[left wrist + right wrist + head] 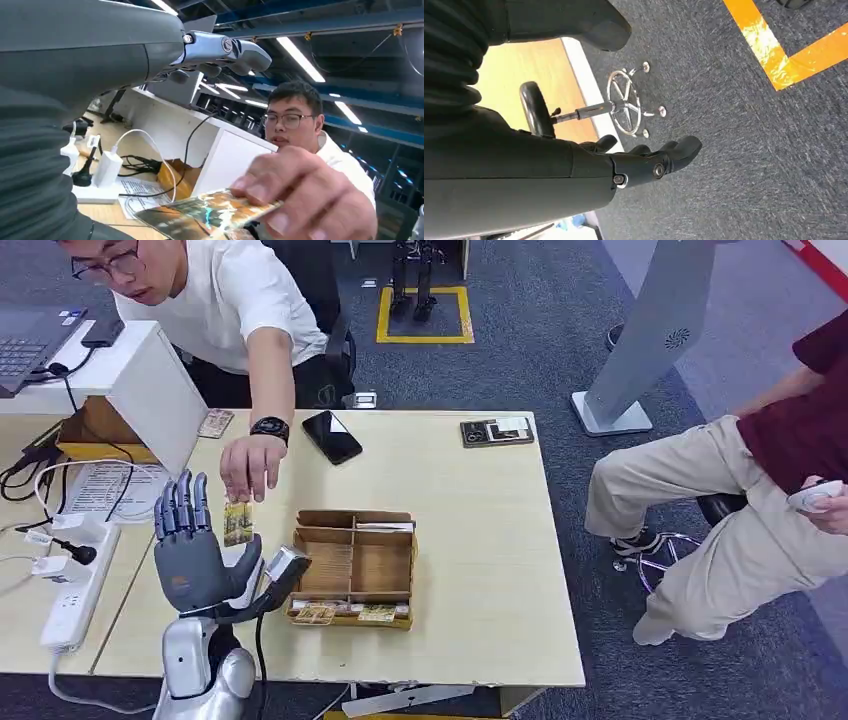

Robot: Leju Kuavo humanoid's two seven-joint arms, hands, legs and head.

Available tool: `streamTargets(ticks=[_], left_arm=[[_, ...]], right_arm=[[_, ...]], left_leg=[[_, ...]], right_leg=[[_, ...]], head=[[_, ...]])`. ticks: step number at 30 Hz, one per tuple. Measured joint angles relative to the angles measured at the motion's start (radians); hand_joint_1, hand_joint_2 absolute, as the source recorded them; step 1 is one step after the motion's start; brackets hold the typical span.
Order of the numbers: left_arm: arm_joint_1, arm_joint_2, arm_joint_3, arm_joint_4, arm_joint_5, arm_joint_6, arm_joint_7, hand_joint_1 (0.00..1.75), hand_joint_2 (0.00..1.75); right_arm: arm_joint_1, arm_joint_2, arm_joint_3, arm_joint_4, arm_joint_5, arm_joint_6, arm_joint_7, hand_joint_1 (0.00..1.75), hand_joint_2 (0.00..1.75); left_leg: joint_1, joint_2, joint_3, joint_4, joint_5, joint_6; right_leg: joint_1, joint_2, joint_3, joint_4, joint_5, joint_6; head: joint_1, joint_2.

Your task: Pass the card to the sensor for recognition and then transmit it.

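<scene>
A pale wooden desk seen from above, with the robot's silver left arm rising from the near edge. The left hand is raised upright over the desk's near left part, palm turned toward the far side, fingers straight and spread, thumb out to the side; it holds nothing. Just beyond its fingertips, a person in a white shirt leans over the far side of the desk and reaches down with 1 hand, pinching a glossy patterned card by its upper edge. The card hangs upright, close beside the robot's fingers; whether it touches them cannot be told. In the left wrist view the same card appears close up, shiny and multicoloured, pinched by the person's fingertips.

To the right of the card a shallow wooden tray with compartments sits on the desk, with a few small cards lying along its near edge. Farther back lie a black phone and a dark flat device. A white power strip with plugs and cables lies at the left.

The right hand hangs beside the desk over grey carpet, fingers loosely extended and holding nothing. A second person in beige trousers sits at the right.
</scene>
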Motion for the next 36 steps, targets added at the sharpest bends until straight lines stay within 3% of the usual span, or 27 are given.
streamTargets(ticks=[8,9,10,19,36], left_arm=[[-0.005,-0.029,0.019,-0.013,0.006,0.0,-0.007,0.0,1.75],[-0.005,-0.03,0.021,-0.013,0.006,0.0,-0.007,1.59,1.75],[-0.005,-0.032,0.022,-0.013,0.007,0.0,-0.009,1.75,1.75],[-0.006,-0.064,0.06,-0.021,0.051,0.0,-0.122,1.75,1.75],[-0.008,-0.084,0.086,-0.031,0.054,0.0,-0.129,1.75,1.75]], right_arm=[[0.0,-0.002,0.0,0.0,0.0,0.0,0.001,0.0,1.75],[0.0,-0.002,0.0,0.001,0.0,0.0,0.001,0.0,1.75],[0.0,-0.003,0.0,0.001,0.0,0.0,0.002,0.0,1.75],[-0.002,-0.005,0.005,0.003,0.003,0.0,0.0,0.0,1.75],[-0.003,-0.007,0.008,0.005,0.004,0.0,0.0,0.0,1.75]], left_leg=[[0.0,0.0,0.0,0.0,0.0,0.0],[0.0,0.0,0.0,0.0,0.0,0.0],[0.0,0.0,0.0,0.0,0.0,0.0],[0.0,0.0,0.0,0.0,0.0,0.0],[0.0,0.0,0.0,0.0,0.0,0.0]], right_leg=[[0.0,0.0,0.0,0.0,0.0,0.0],[0.0,0.0,0.0,0.0,0.0,0.0],[0.0,0.0,0.0,0.0,0.0,0.0],[0.0,0.0,0.0,0.0,0.0,0.0],[0.0,0.0,0.0,0.0,0.0,0.0]], head=[[0.0,0.0],[0.0,0.0],[0.0,0.0],[0.001,0.0],[0.0,0.0]])
